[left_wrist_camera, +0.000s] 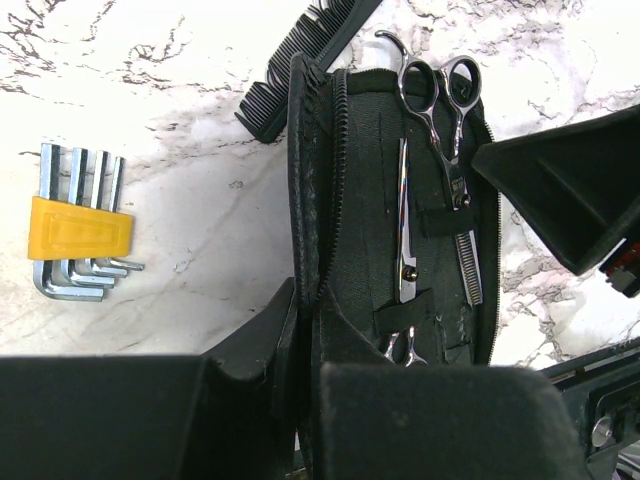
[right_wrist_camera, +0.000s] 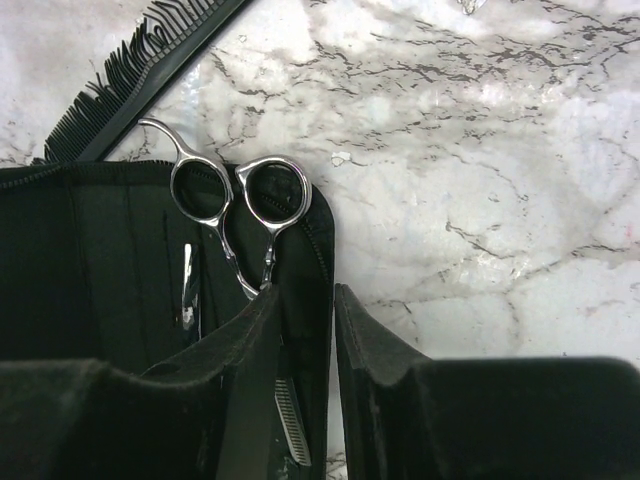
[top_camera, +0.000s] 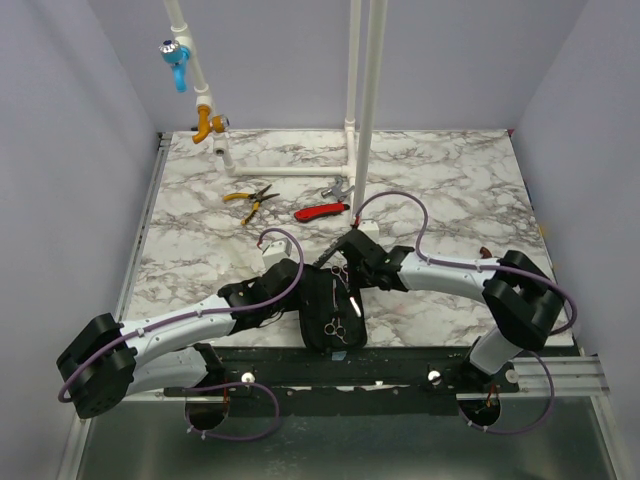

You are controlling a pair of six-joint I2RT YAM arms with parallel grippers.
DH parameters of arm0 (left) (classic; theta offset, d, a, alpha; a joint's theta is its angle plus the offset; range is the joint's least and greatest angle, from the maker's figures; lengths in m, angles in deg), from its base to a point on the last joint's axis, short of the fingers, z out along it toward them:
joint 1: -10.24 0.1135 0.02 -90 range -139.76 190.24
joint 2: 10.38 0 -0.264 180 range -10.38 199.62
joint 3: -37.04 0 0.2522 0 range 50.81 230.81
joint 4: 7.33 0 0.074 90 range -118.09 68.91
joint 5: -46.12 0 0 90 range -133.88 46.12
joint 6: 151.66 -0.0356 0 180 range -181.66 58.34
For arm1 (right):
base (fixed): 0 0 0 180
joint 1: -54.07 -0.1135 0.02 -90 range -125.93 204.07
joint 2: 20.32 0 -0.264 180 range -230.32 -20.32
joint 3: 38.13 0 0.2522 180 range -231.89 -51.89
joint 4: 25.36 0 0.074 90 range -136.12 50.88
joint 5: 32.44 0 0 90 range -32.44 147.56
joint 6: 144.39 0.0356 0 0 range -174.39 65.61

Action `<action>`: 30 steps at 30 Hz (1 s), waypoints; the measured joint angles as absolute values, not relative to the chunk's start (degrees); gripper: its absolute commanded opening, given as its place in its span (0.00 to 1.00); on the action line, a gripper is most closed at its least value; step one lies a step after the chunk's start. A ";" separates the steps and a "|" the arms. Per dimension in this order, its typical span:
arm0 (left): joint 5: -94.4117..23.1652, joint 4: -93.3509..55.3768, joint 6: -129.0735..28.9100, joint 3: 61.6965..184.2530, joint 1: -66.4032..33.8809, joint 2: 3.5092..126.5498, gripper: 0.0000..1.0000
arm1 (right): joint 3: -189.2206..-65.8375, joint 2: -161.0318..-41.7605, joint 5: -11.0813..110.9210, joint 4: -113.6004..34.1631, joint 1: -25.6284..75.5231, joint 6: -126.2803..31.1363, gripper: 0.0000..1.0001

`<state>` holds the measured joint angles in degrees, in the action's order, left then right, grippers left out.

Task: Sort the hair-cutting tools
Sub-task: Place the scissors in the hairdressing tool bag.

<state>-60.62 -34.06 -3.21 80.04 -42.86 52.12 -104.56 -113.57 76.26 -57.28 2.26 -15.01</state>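
From above, yellow-handled pliers [top_camera: 252, 198] lie at eleven o'clock of the open black case [top_camera: 320, 300] and a red-handled tool [top_camera: 322, 211] at twelve o'clock, both well apart from it. White pipes [top_camera: 365, 110] rise at the far edge, with a blue valve [top_camera: 176, 55] at the upper left. The marble table [top_camera: 450, 180] is walled in by plain grey panels [top_camera: 60, 150]. The left gripper [top_camera: 290, 285] meets the case at nine o'clock and the right gripper [top_camera: 352, 262] at one o'clock; thinning shears [top_camera: 342, 277] and scissors [top_camera: 333, 326] sit inside. In the left wrist view, a yellow-cased hex key set [left_wrist_camera: 80, 235] lies at nine o'clock of the case, apart from it, and the black comb [left_wrist_camera: 300, 50] lies on the marble at eleven o'clock, touching the case's top corner. The shears [left_wrist_camera: 447, 130] and the scissors [left_wrist_camera: 405, 230] are strapped side by side (rings at opposite ends). The left gripper [left_wrist_camera: 310, 305] is pinched on the upright zippered flap. In the right wrist view, the comb [right_wrist_camera: 130, 70] lies at eleven o'clock and the shears' rings [right_wrist_camera: 240, 195] overhang the case's top edge. The right gripper [right_wrist_camera: 307, 310] is closing across the case's three o'clock rim, one finger [right_wrist_camera: 250, 390] over the lining and the other [right_wrist_camera: 385, 365] over marble.
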 measured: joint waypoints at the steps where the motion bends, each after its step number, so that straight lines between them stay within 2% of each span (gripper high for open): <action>1: -60.64 -34.06 -3.18 80.02 -42.86 52.12 0.00 | -104.56 -113.20 76.26 -57.65 2.26 -15.36 0.30; 9: -60.64 -34.06 -3.10 80.02 -42.86 52.10 0.00 | -106.29 -111.25 75.89 -58.08 1.43 -20.67 0.24; 18: -60.64 -34.06 -3.12 80.04 -42.86 52.17 0.00 | -112.32 -117.07 74.45 -58.30 -0.25 -28.02 0.24; 30: -60.70 -34.06 -3.14 80.04 -42.86 52.47 0.00 | -114.83 -122.86 74.45 -60.18 -0.25 -30.35 0.16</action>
<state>-60.70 -34.06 -3.14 80.04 -42.86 52.47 -114.83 -122.86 74.45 -60.18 -0.25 -30.35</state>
